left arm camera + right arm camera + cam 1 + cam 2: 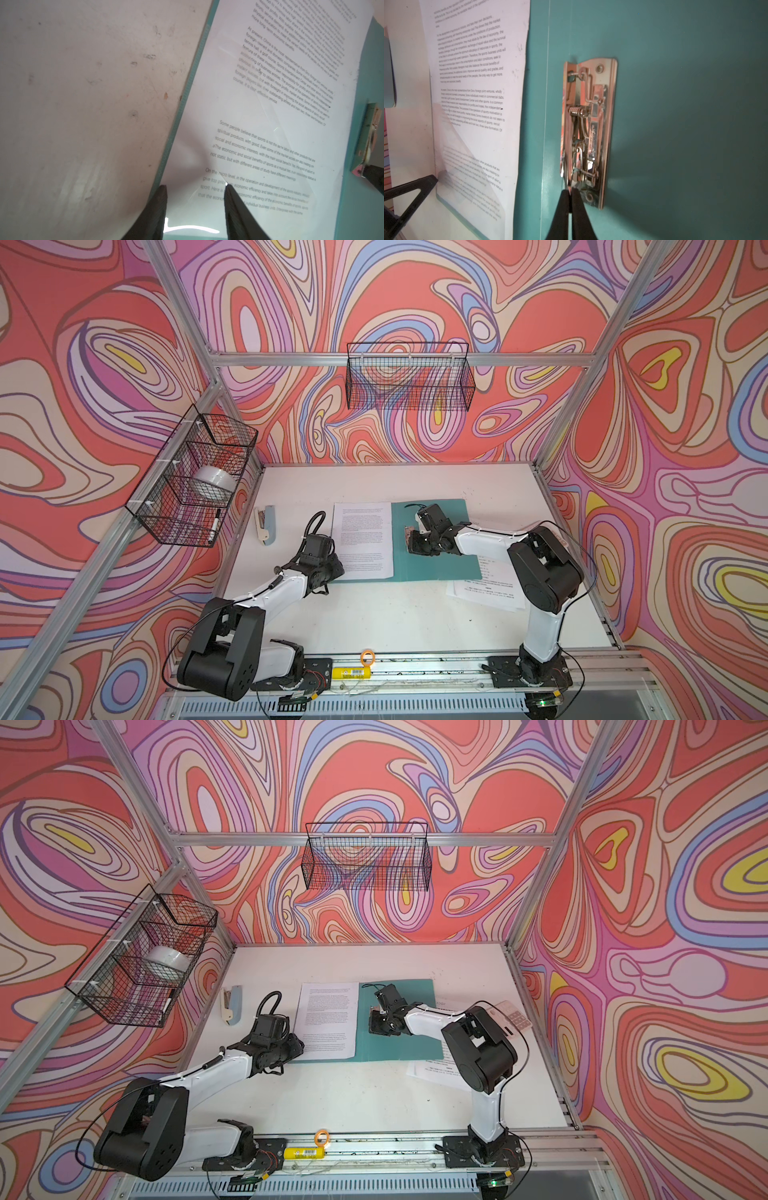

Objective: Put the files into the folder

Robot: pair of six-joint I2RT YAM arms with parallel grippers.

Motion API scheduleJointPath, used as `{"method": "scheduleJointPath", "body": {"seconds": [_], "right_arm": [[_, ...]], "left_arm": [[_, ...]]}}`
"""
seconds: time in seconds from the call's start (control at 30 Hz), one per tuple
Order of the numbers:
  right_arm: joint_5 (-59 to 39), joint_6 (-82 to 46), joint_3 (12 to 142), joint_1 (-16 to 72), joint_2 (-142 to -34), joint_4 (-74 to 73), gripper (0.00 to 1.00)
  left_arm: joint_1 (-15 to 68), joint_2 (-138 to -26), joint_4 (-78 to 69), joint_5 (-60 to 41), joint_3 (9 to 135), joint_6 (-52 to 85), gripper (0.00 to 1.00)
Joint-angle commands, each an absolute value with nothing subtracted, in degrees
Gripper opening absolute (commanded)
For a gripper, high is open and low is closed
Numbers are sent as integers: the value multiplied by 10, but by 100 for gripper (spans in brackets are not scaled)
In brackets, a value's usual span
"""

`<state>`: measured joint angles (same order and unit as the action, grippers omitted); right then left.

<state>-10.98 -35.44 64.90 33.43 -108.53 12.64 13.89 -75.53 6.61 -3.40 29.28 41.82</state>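
Looking at it from bench side: partway, not done. The thin teal-green flat folder (440, 564) lies open like a book on the white tabletop (374, 614). One white sheet of dense printed text (363, 539) lies on its left leaf. It is loose, not under the small shiny metal spring clip (589, 128), which sits on the right leaf just beside the spine.

The remaining white printed sheets (486, 593) lie on the table at the folder's near right corner, partly hidden by the right arm. Those are left to move.

Right gripper (572, 192): jaws pressed together, tips at the near end of the clip. Can't tell whether a lever is pinched between them.

Left gripper (195, 187): jaws apart at the folder's near left corner, over a clear plastic flap (467, 166) covering that corner of the sheet. Nothing visibly clamped.

My read: clip gets opened, sheet goes under, stack follows, cover closes. The grey-blue stapler (266, 522) and pink calculator aren't involved.
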Motion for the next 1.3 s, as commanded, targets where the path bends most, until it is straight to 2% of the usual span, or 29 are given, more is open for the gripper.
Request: {"method": "scheduleJointPath", "body": {"seconds": [0.0,0.33,0.37,0.4,0.5,0.57,0.93,1.17,1.27], "right_arm": [[-99,-327,638,324,-1068,192,0],[-224,-382,667,309,-1072,149,0],[-228,-385,671,309,-1069,149,5],[-227,-388,675,309,-1064,152,18],[-218,-385,687,309,-1048,161,41],[-211,-380,692,307,-1039,164,47],[-126,-350,654,271,-933,238,47],[-120,-348,607,271,-933,227,47],[-143,-342,603,271,-945,206,42]], "left_arm": [[135,-775,131,-15,280,421,46],[135,-777,128,-23,281,418,46],[135,-777,128,-24,282,417,46],[135,-777,128,-23,282,417,46],[135,-777,127,-24,280,417,46],[135,-777,127,-24,280,418,46],[131,-721,189,74,273,476,46],[131,-563,266,184,233,565,45],[131,-475,290,201,217,574,45]]}}
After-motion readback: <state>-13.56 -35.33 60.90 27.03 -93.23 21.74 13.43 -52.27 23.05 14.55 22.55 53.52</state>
